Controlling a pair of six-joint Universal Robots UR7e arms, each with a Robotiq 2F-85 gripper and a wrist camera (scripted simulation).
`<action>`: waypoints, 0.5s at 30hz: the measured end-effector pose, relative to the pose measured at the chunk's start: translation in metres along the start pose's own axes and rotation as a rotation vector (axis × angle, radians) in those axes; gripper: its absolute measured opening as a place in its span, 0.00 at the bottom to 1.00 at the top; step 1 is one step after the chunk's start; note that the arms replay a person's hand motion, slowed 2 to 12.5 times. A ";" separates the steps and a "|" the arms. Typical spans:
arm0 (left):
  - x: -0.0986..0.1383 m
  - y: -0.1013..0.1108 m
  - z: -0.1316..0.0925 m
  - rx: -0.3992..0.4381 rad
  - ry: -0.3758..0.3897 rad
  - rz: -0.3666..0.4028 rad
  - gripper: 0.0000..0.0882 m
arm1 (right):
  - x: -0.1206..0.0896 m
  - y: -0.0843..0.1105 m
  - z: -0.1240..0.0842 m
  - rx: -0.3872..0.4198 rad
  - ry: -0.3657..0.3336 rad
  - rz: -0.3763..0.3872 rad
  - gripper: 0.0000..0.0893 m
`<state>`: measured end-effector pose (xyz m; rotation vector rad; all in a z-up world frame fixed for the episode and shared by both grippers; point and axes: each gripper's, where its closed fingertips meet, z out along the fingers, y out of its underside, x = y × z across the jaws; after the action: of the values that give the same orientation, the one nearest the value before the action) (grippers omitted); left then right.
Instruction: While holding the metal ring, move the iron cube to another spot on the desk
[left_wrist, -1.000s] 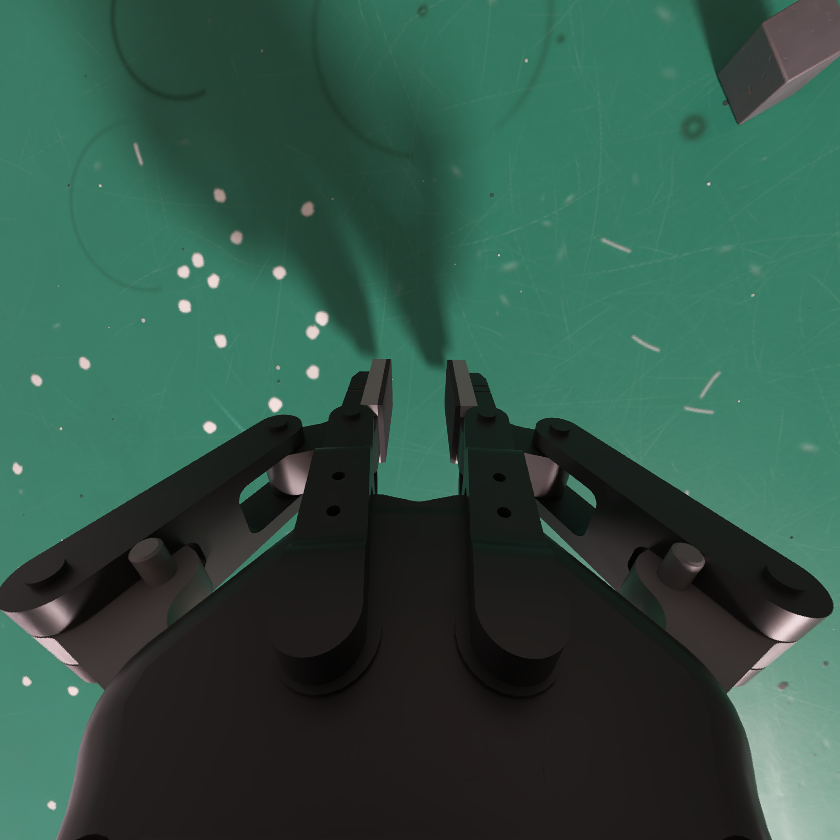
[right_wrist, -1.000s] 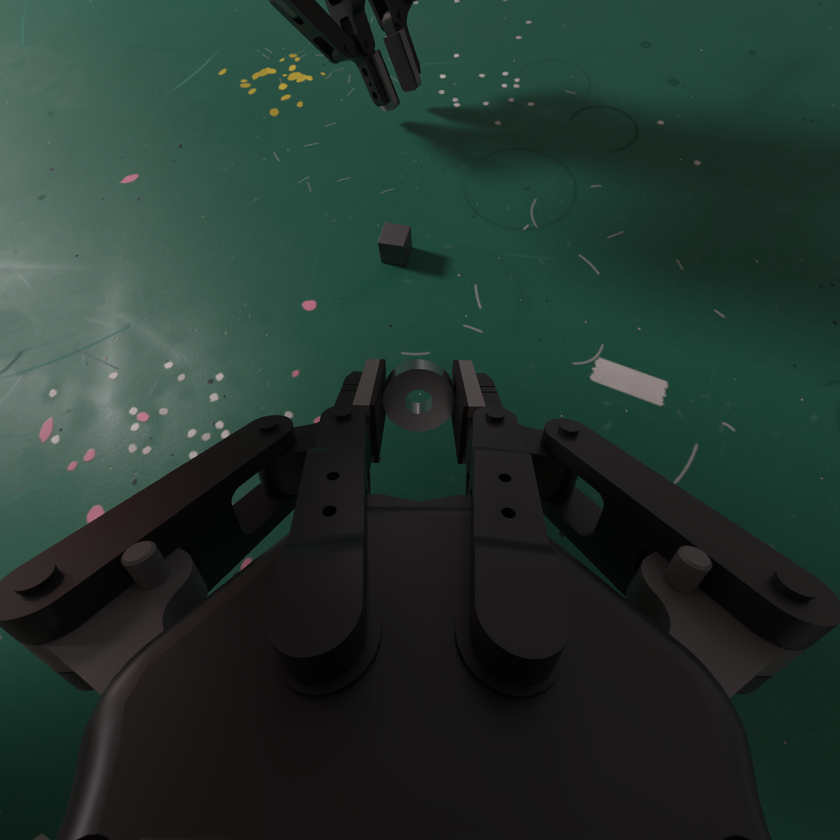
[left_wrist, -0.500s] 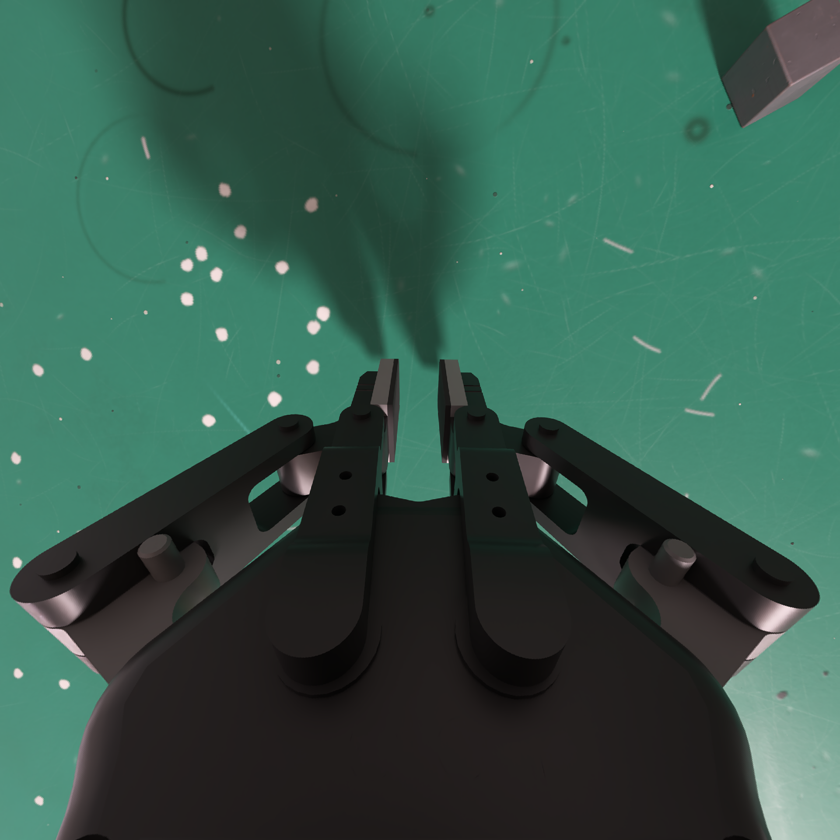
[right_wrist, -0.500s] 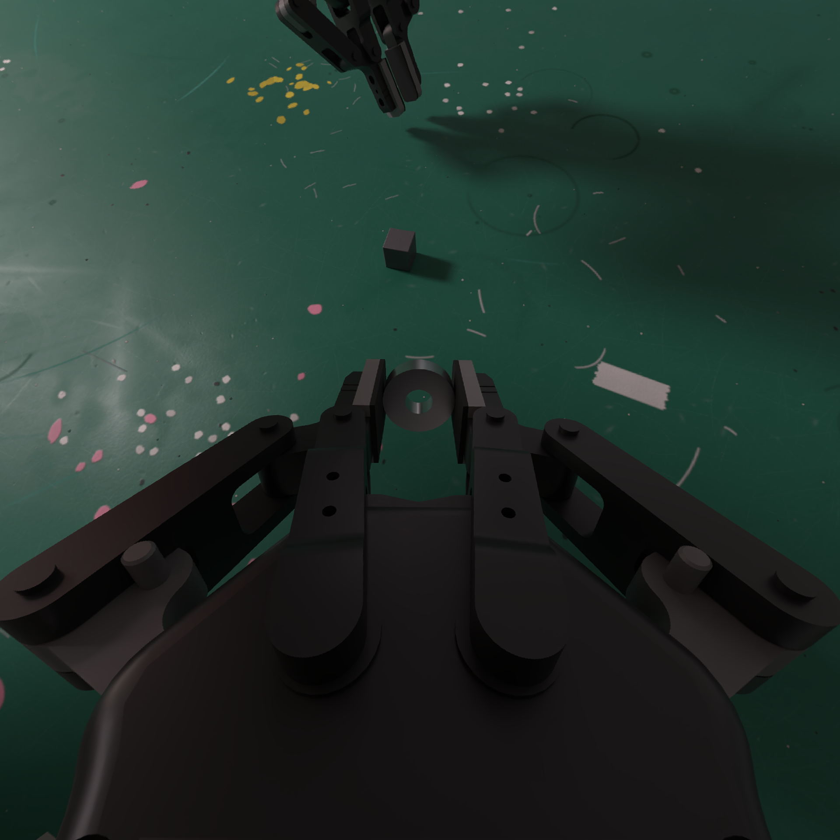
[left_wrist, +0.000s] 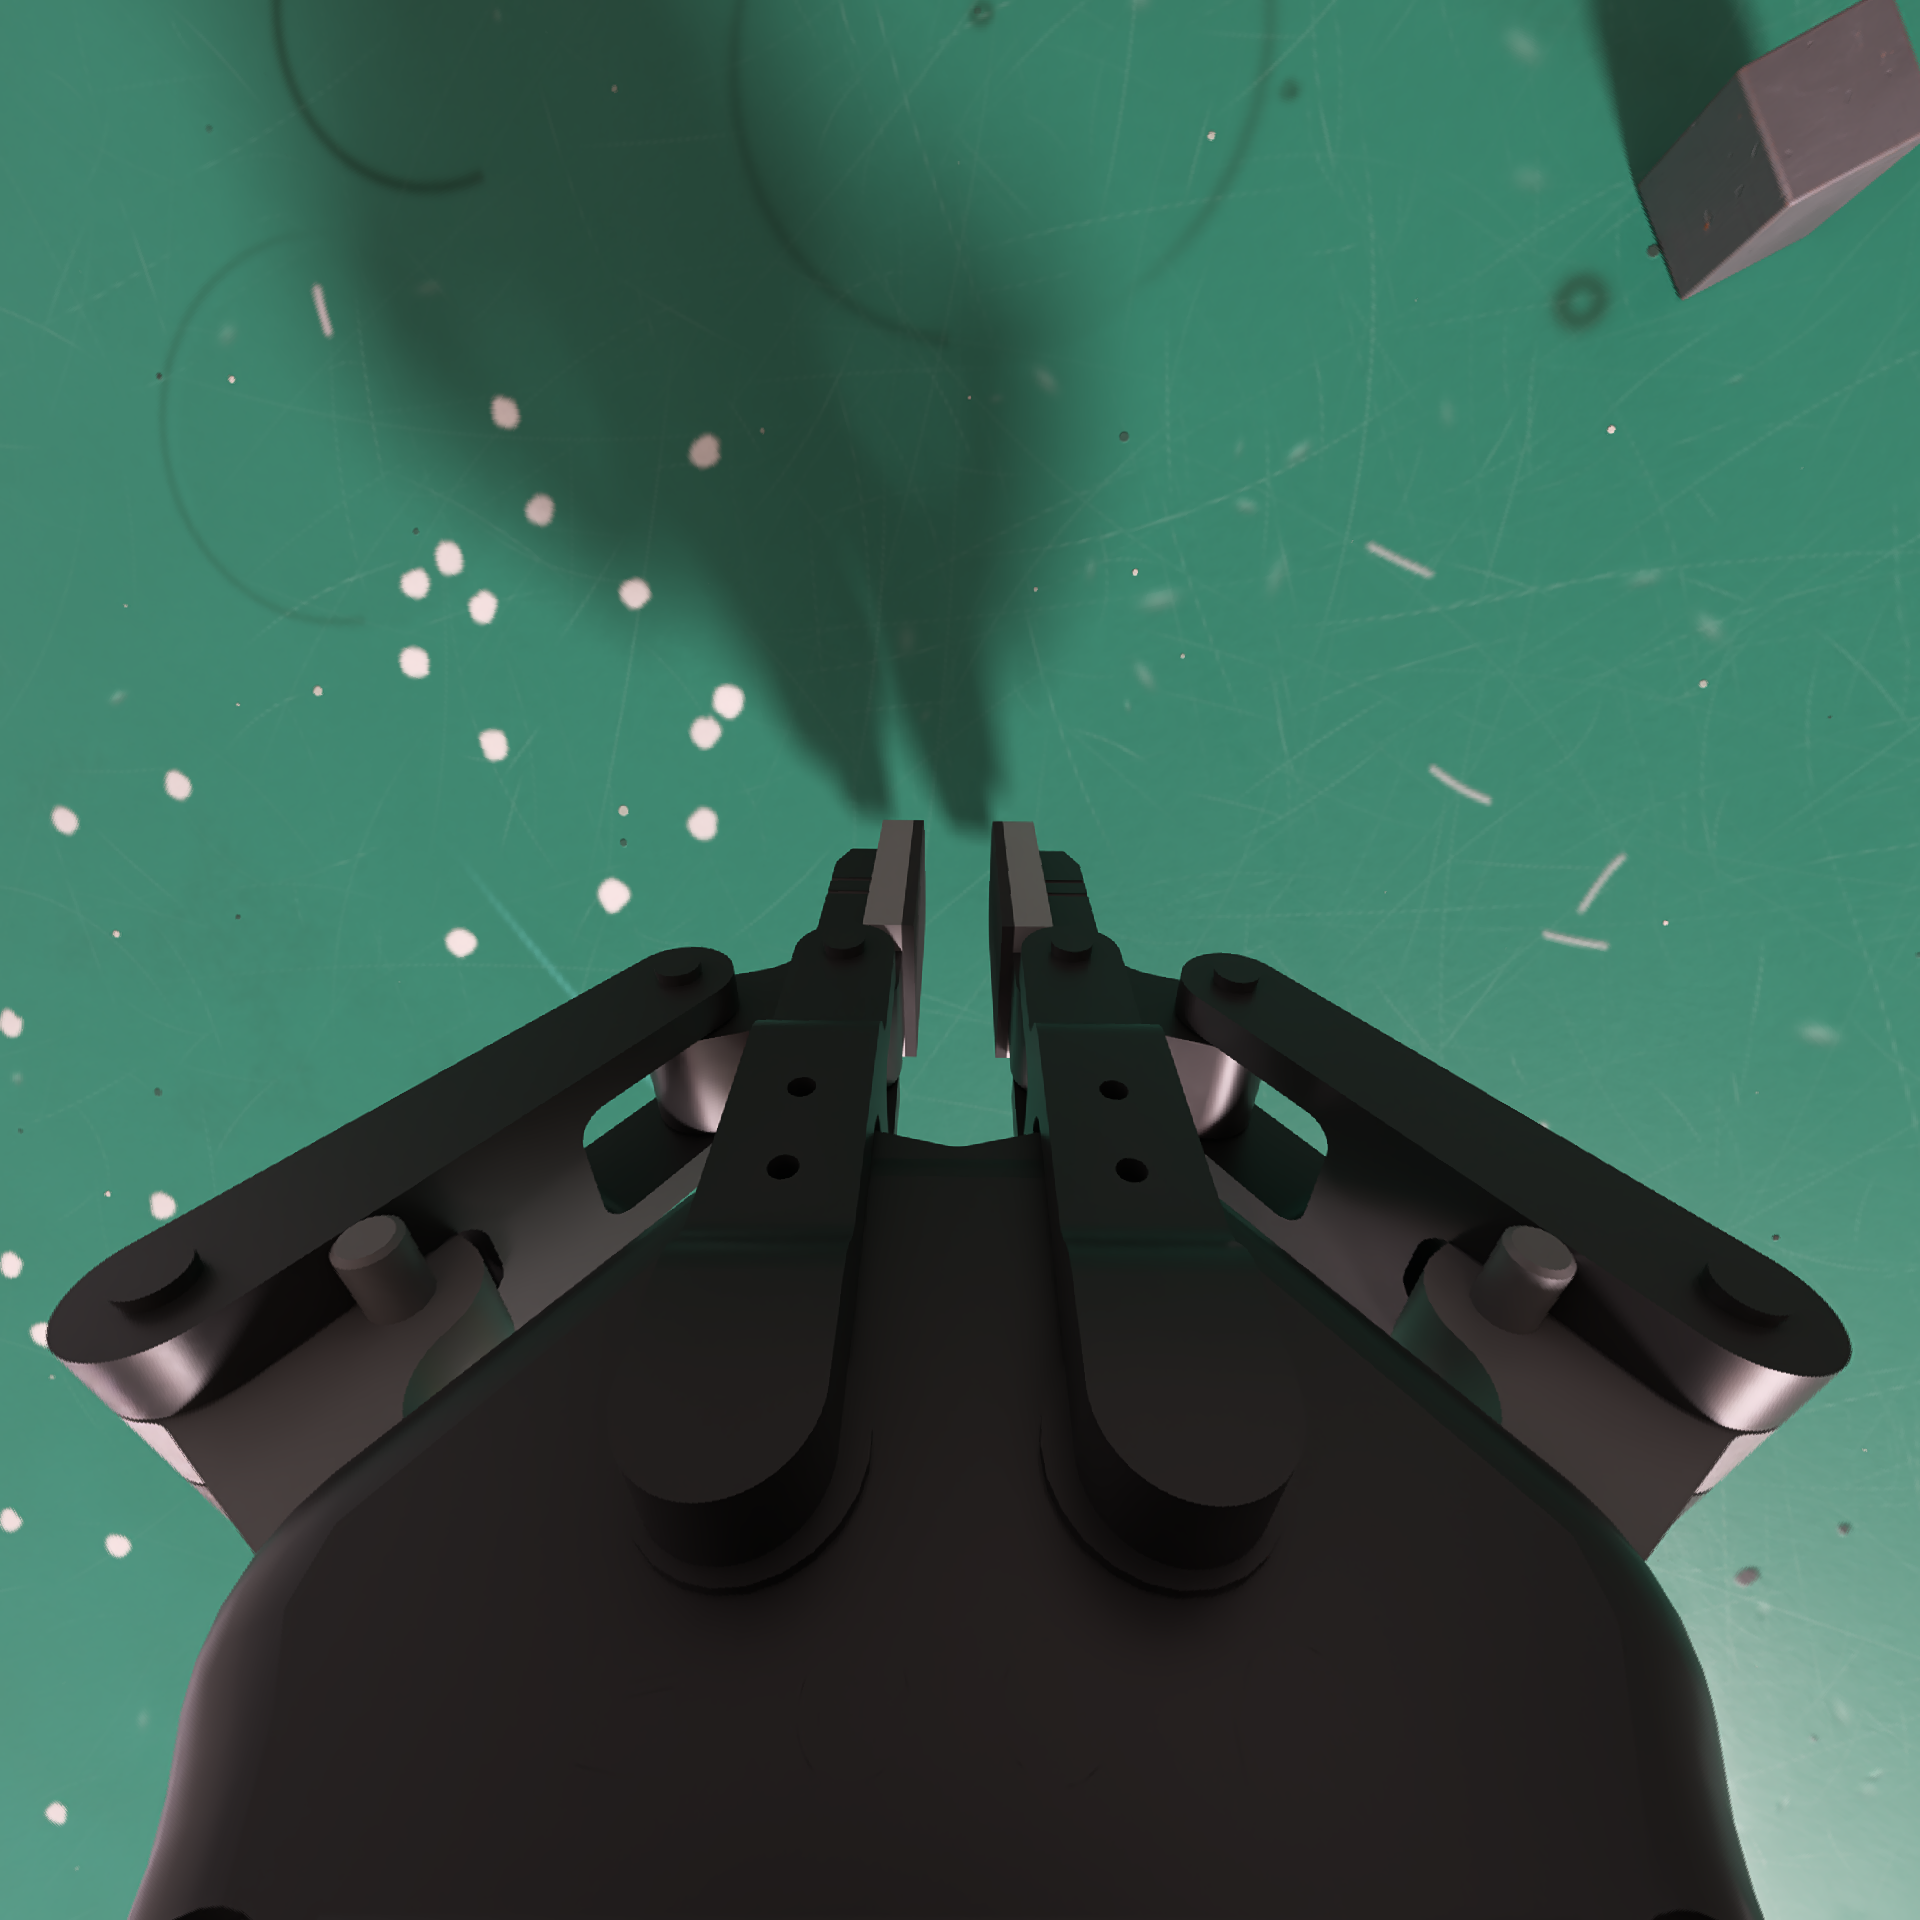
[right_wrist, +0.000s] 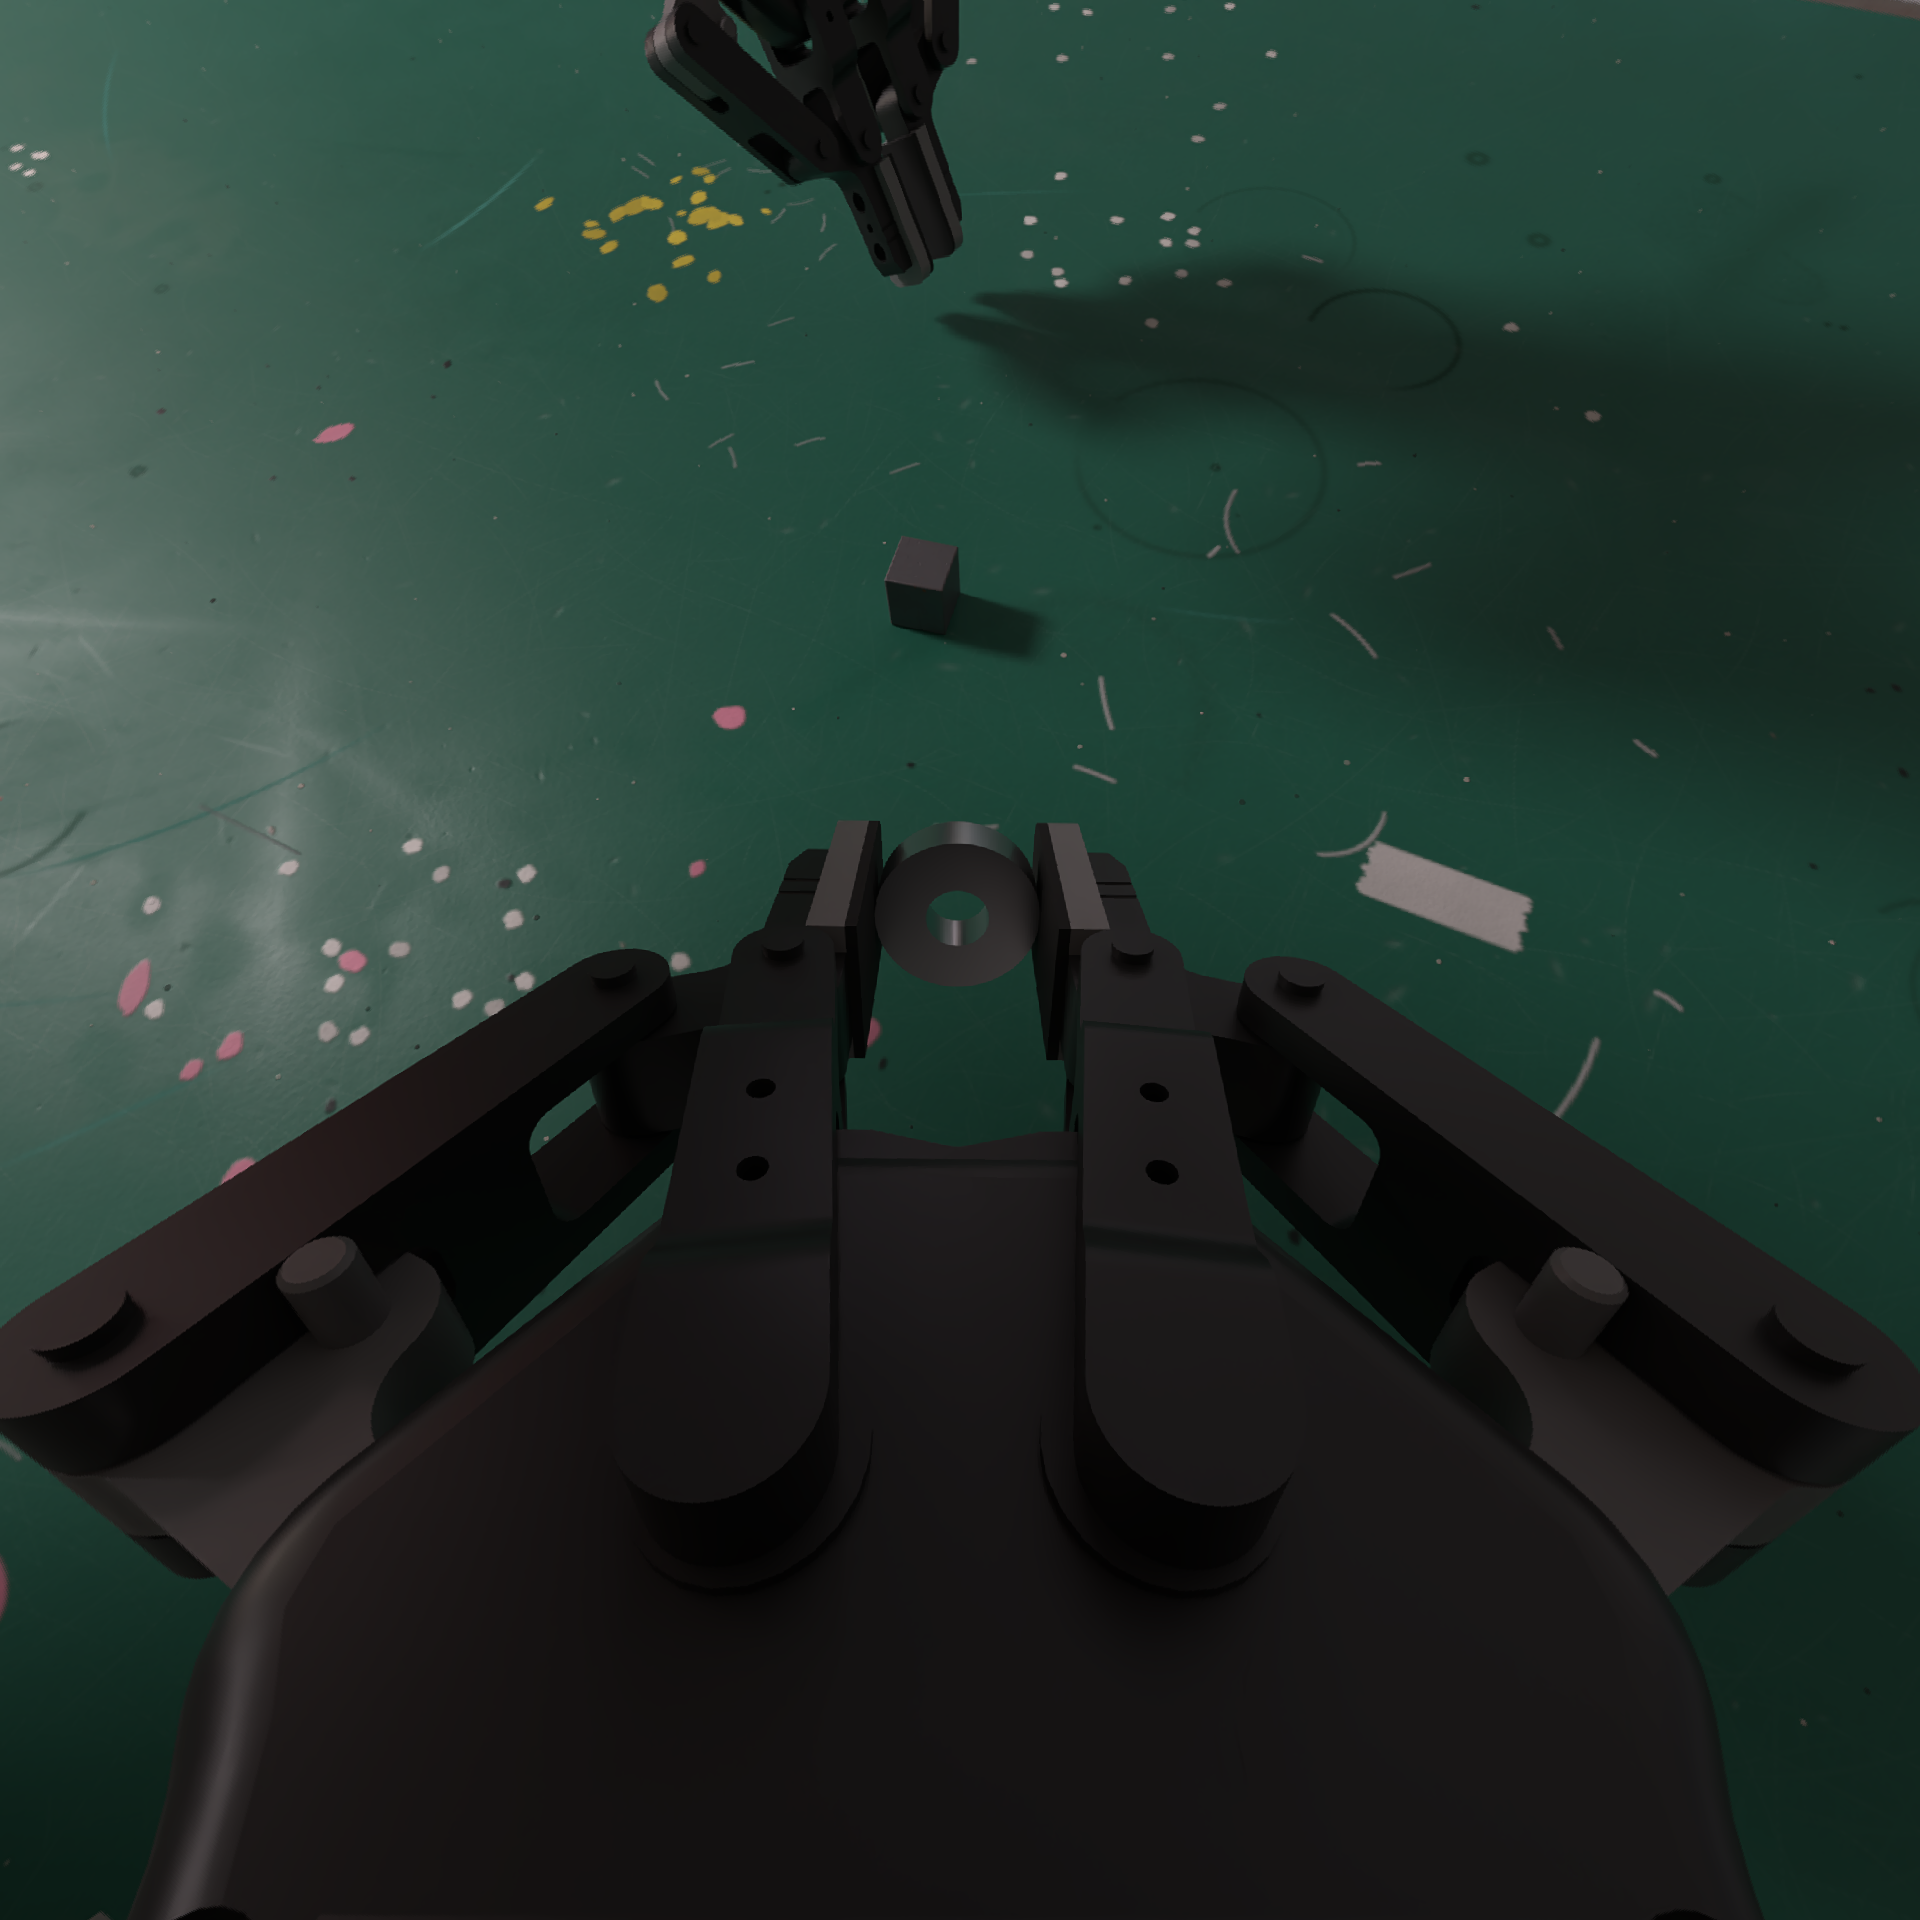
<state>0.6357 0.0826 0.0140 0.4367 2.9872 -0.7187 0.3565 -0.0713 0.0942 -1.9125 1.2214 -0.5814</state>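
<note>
The iron cube (right_wrist: 923, 584), small and dark grey, sits on the green desk (right_wrist: 416, 623) ahead of my right gripper (right_wrist: 957, 837). That gripper is shut on the metal ring (right_wrist: 956, 914), a grey ring held upright between the pads above the desk. In the left wrist view the cube (left_wrist: 1787, 156) lies at the top right corner, far right of my left gripper (left_wrist: 957, 831). The left jaws are nearly closed with a narrow gap and hold nothing. The left gripper (right_wrist: 914, 260) also shows at the top of the right wrist view, hovering beyond the cube.
A white strip of tape (right_wrist: 1444, 896) lies on the desk to the right of the ring. Yellow specks (right_wrist: 675, 223), pink spots (right_wrist: 729, 717) and white dots (left_wrist: 447, 561) mark the scratched green surface. Dark arm shadows (right_wrist: 1351, 343) fall at the far right.
The left jaws have closed steadily to a narrow gap. In the right wrist view the cube and left gripper have slid a little down the frame. The ring stays gripped.
</note>
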 end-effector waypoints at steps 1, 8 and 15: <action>0.000 0.000 0.000 -0.001 -0.001 -0.001 0.13 | 0.000 0.000 0.000 0.000 -0.001 0.000 0.29; 0.001 0.000 -0.001 -0.002 -0.005 -0.004 0.12 | -0.002 0.001 0.000 0.002 -0.005 -0.002 0.29; 0.003 -0.001 -0.004 0.010 -0.003 -0.010 0.12 | -0.002 0.002 0.000 0.003 -0.008 -0.003 0.29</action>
<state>0.6323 0.0846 0.0177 0.4210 2.9863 -0.7342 0.3538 -0.0698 0.0925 -1.9124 1.2126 -0.5764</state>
